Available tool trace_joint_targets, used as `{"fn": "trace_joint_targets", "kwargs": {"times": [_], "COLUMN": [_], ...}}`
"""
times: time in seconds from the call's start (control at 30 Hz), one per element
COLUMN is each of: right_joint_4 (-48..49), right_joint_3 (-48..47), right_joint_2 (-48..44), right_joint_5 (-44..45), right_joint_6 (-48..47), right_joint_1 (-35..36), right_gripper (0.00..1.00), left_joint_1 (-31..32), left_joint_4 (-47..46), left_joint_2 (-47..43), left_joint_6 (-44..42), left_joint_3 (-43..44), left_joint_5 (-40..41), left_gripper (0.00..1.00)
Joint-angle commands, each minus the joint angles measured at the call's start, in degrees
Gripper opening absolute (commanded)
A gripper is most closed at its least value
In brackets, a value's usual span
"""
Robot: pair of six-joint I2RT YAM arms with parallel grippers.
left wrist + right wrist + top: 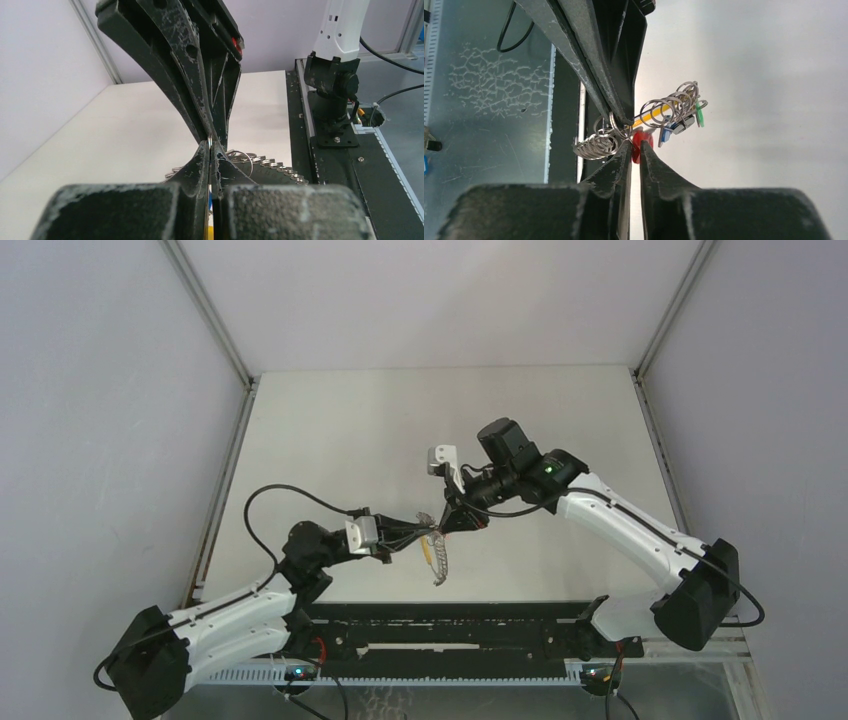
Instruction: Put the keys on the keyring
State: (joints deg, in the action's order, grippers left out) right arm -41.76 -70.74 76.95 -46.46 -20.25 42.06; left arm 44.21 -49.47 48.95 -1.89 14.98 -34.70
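My left gripper (430,531) is shut on a thin steel keyring (211,142), pinched edge-on between its tips (211,146). A chain of small rings (272,163) hangs from it and droops toward the table (440,568). My right gripper (453,522) meets it tip to tip from above and is shut on the red key (642,138). In the right wrist view its tips (635,146) sit just under the left fingers (599,60). Linked rings (674,102) carry a yellow key (650,115), a blue key (666,134) and a green key (700,118). The yellow key also shows from above (427,550).
The white table (400,430) lies between grey side walls. A black rail (450,625) with both arm bases runs along the near edge. The right arm's base (332,85) stands close at the right of the left wrist view.
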Motion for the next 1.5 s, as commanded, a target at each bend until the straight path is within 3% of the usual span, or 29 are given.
{"fn": "trace_joint_targets", "kwargs": {"times": [0.0,0.3,0.5,0.93,1.47], "right_joint_4": [0.63,10.44,19.67,28.12,28.10], "right_joint_3": [1.16,9.49,14.87,16.07,16.03], "right_joint_2": [-0.85,-15.33,-20.64,-16.96,-14.81], "right_joint_5": [1.89,5.02,3.53,-2.32,-5.20], "right_joint_6": [-0.61,-3.55,-6.03,-7.72,-7.90], "right_joint_1": [0.91,-0.05,-0.05,-0.05,0.12], "right_gripper": [0.12,0.27,0.31,0.30,0.23], "left_joint_1": [-0.34,-0.35,-0.35,-0.35,-0.33], "left_joint_4": [-8.13,-8.36,-8.36,-12.71,-16.15], "left_joint_2": [-0.15,-0.68,-0.53,0.85,2.47], "left_joint_6": [0.92,1.56,2.12,4.80,6.25], "left_joint_3": [0.15,-1.02,-0.62,-0.44,-0.22], "left_joint_5": [0.53,0.80,-1.13,-2.85,-2.46], "left_gripper": [0.00,0.00,0.00,0.00,0.00]}}
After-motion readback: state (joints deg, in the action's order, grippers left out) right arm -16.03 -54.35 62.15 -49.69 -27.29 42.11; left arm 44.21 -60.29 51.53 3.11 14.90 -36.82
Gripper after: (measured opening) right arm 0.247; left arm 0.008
